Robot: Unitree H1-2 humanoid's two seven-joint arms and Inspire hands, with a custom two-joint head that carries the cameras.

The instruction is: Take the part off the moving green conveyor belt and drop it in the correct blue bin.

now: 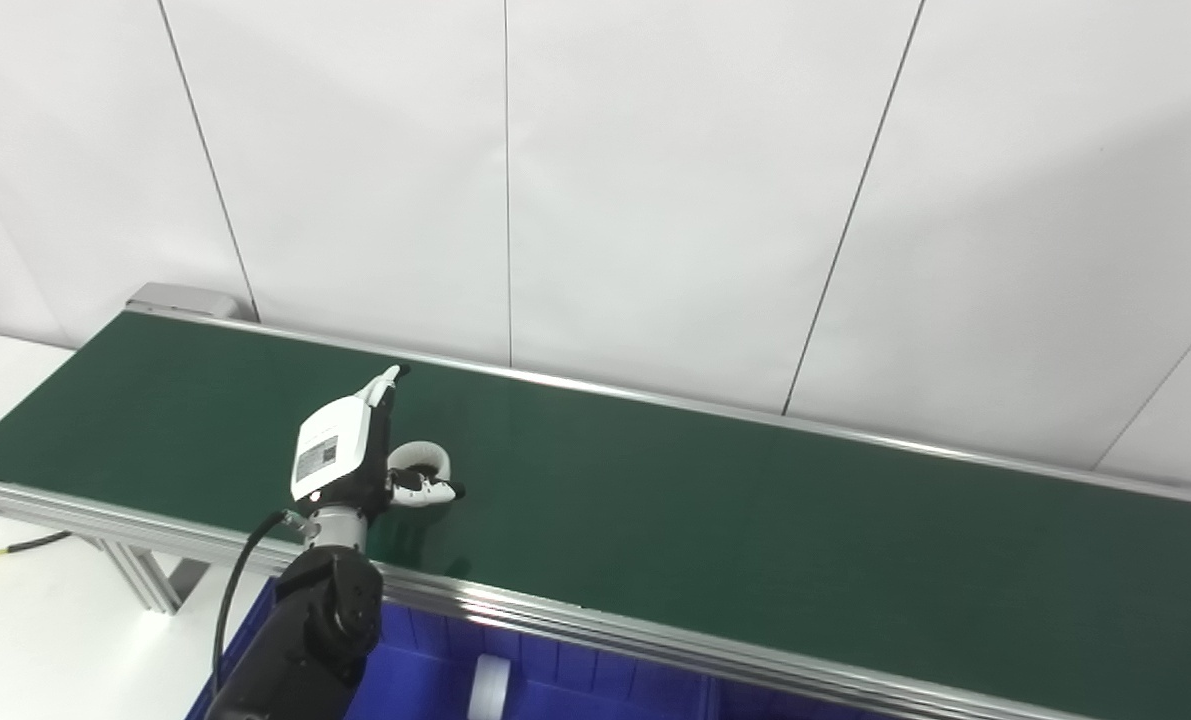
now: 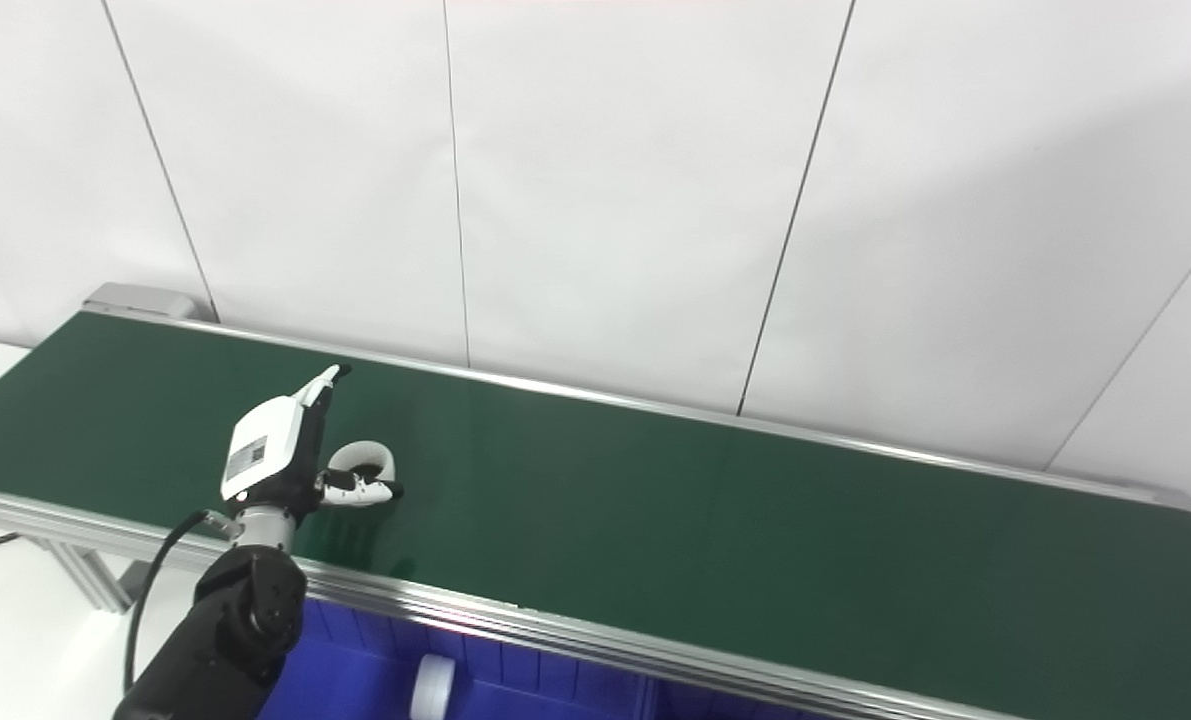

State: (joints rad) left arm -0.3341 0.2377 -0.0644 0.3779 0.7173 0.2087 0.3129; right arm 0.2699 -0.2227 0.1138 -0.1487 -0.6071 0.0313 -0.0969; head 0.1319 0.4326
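Over the green conveyor belt [image 1: 655, 480], left hand [image 1: 340, 450] stands spread, holding nothing; thumb just in front of white ring part [image 1: 423, 460], contact unclear. Risk: belt carries ring clear before fingers close. Blue bins [image 1: 435, 670] below belt's near rail; right hand unseen

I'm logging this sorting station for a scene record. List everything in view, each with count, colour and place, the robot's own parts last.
conveyor belt: one, dark green, silver rails, running left to right along the wall
ring-shaped part: one, white, on the belt's left portion beside the hand
bins: at least two seen, blue, below the belt's near rail
second white part: one, inside the left bin
wall: white panels behind
left hand: one, white and black, fingers apart around the ring
right hand: not in view
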